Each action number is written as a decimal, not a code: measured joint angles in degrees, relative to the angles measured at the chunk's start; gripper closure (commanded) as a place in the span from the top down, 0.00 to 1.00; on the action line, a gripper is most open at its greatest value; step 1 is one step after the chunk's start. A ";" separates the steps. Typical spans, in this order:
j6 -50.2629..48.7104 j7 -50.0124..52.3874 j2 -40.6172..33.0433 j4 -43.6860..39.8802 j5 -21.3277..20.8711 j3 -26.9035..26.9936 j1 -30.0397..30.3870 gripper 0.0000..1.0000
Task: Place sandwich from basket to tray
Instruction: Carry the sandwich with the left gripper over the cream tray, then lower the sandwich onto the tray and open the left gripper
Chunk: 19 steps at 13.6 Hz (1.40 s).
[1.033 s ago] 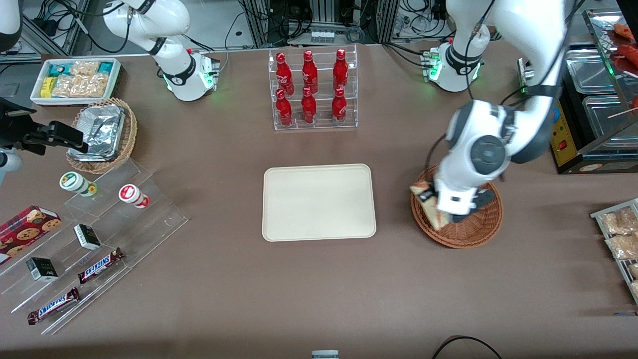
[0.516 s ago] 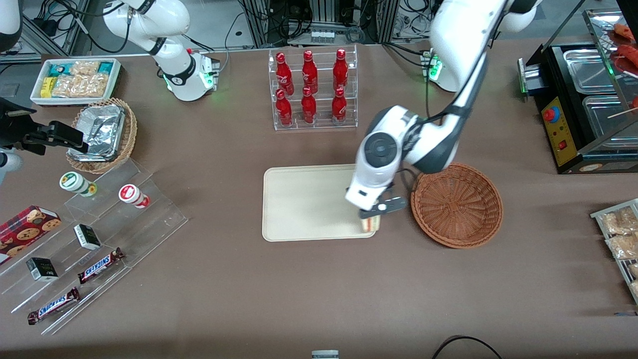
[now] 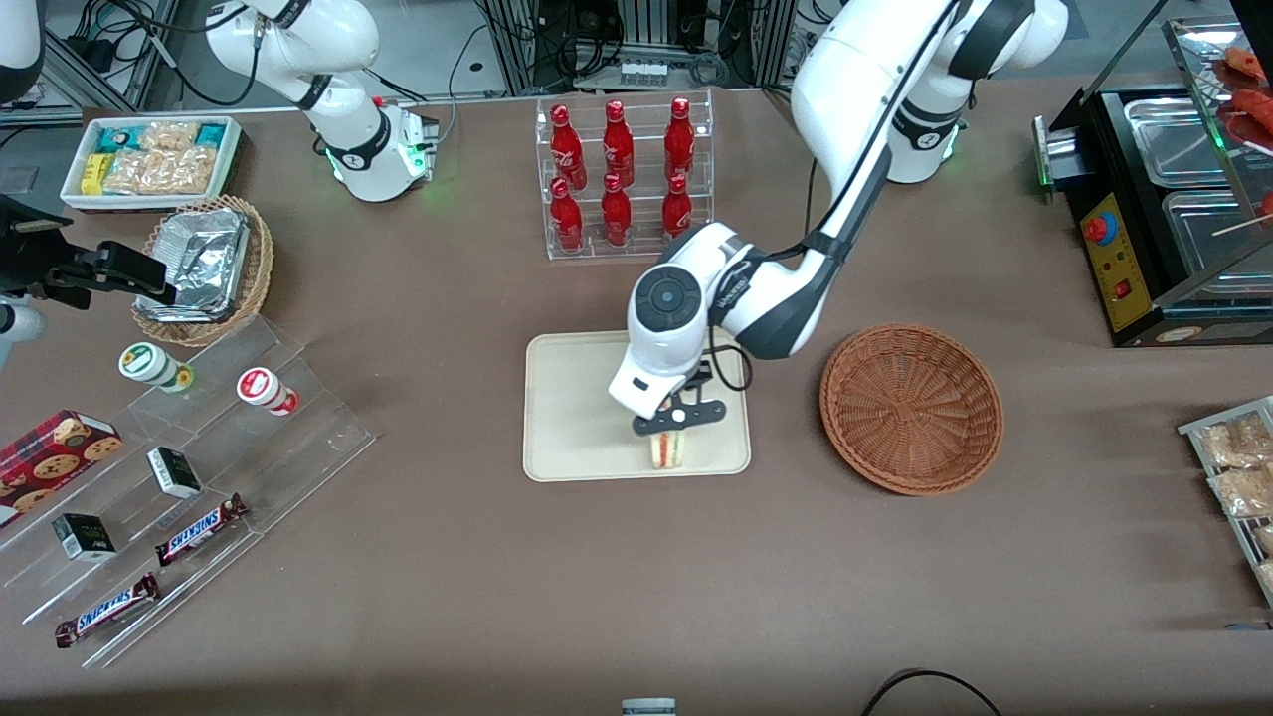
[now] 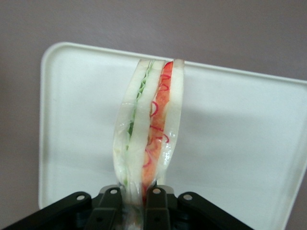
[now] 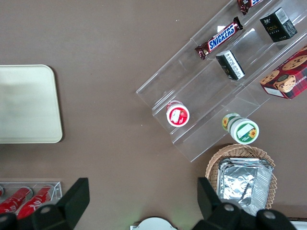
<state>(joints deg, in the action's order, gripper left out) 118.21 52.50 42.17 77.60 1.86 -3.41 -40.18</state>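
On the brown table the gripper [image 3: 668, 435], clamped on the sandwich [image 3: 666, 449], has swung clear of the now-empty basket [image 3: 911, 408] to hang over the tray [image 3: 577, 418], ready for lowering.

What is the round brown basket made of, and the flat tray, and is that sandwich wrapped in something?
The basket looks like woven wicker: reddish-brown strands spiral around it. The tray seems matte cream plastic, smooth with a low moulded rim, though that is a guess. The sandwich, pinched by the tool above the tray, appears wrapped in clear glossy film, since shiny highlights run over its pale bread.
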 measured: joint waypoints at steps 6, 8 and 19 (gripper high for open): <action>-0.27 4.54 3.96 -2.40 1.12 -1.63 -2.23 0.00; -1.27 5.60 4.96 -3.43 1.12 -1.63 -2.72 0.00; -4.40 6.31 6.23 -9.26 1.12 -1.30 -2.95 1.00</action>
<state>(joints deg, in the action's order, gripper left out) 113.81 58.81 48.40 68.34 2.98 -4.71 -43.12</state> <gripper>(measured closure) 0.185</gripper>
